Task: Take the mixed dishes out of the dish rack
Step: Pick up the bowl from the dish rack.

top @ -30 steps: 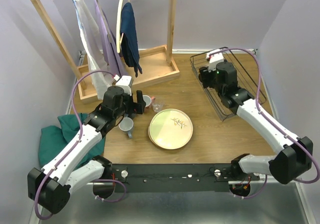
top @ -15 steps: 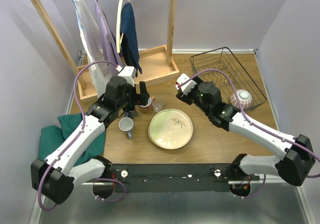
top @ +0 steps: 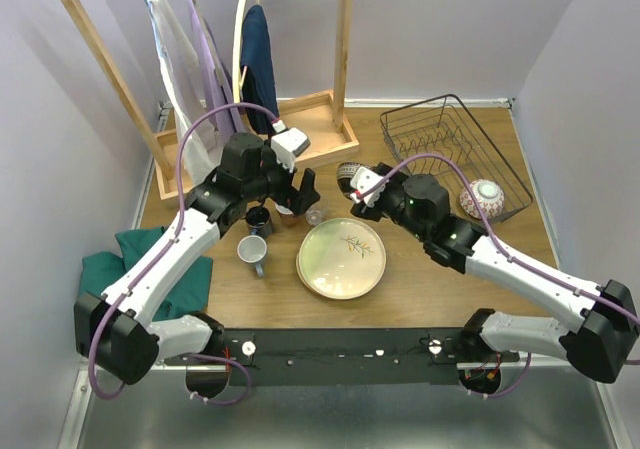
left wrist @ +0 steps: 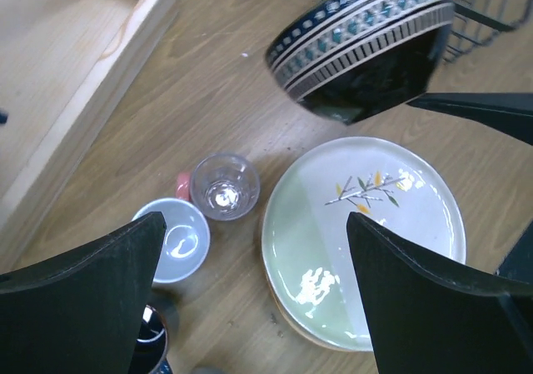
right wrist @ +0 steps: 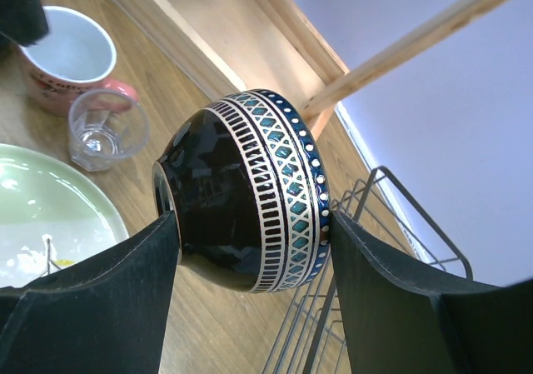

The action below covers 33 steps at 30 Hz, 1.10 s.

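Counting dishes here: two bowls, three mugs, one glass [left wrist: 223, 187], one twig plate [top: 342, 257] showing. The right claw [right wrist: 250, 224] is clamped partway open around the dark patterned bowl [right wrist: 275, 174], which is tipped on its side in the air between the dish rack [top: 450, 144] and that plate. The other bowl [top: 487, 197] sits at the rack's near right corner. The left claw [left wrist: 256, 224] is spread wide and empty over the glass and pink mug [right wrist: 71, 57], with the dark mug [top: 258, 217] just beside them. The grey mug [top: 252, 252] is near the plate.

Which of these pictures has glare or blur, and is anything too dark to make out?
Left wrist view: light glints white on the plate and in the clear glass; the left gripper's fingers are flat black shapes. Right wrist view: the patterned bowl is sharp with a soft sheen, the right gripper's fingers equally black. Top view: even light, faint shadows, no blur.
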Tool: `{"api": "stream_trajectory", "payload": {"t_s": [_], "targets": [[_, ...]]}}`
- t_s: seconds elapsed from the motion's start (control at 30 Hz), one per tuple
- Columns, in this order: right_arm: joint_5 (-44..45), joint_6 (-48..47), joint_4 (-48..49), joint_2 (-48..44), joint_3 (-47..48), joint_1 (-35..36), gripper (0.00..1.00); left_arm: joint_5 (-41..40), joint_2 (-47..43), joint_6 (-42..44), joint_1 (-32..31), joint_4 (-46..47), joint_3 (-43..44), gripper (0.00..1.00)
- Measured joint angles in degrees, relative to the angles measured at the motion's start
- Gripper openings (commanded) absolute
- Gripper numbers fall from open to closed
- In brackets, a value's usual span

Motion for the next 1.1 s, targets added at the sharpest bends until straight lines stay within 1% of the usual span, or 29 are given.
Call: {"api": "stream_trajectory", "payload": {"t_s": [0.2, 0.23, 0.37, 0.43, 0.5, 0.6, 0.7, 0.77, 0.93, 1.1], "targets": [[-3.7, -1.6, -0.1, -2.6, -1.7, 0.2, 0.41, 9.1, 3.6, 9.8, 0.0, -2.9, 6.3, 0.98], [-4.0, -1.7, -0.2, -2.9, -1.8, 0.3, 0.41, 11.1, 4.4, 12.1, 0.0, -3.9, 7.8, 0.97], [-6.8, -2.4, -0.8, -4.0, -2.3, 0.3, 0.41, 18.9, 7.5, 21.4, 0.0, -8.3, 13.4, 0.98], [-7.8, -2.8, -1.0, -4.6, -2.5, 0.3, 0.41, 23.1, 9.3, 27.0, 0.0, -11.5, 16.2, 0.99], [-8.4, -3.1, -1.1, -5.2, -2.7, 0.3, 0.41, 25.6, 10.7, 30.8, 0.0, -14.0, 18.1, 0.98], [-9.3, -3.7, -1.1, -5.8, -3.0, 0.3, 0.41, 29.2, 15.1, 37.9, 0.0, -21.6, 24.2, 0.98], [-9.9, -4.4, -1.2, -6.3, -3.1, 0.4, 0.41, 31.8, 20.3, 42.9, 0.0, -28.3, 31.1, 0.97], [-10.1, -4.7, -1.2, -6.6, -3.3, 0.5, 0.41, 33.6, 24.1, 45.6, 0.0, -32.4, 35.4, 0.96], [-11.2, -5.6, -1.5, -7.8, -4.1, 1.0, 0.41, 35.9, 29.1, 49.4, 0.0, -39.6, 40.9, 0.95], [-11.7, -6.3, -2.1, -9.2, -5.2, 1.1, 0.4, 39.3, 32.7, 53.0, 0.0, -46.0, 46.1, 0.86]]}}
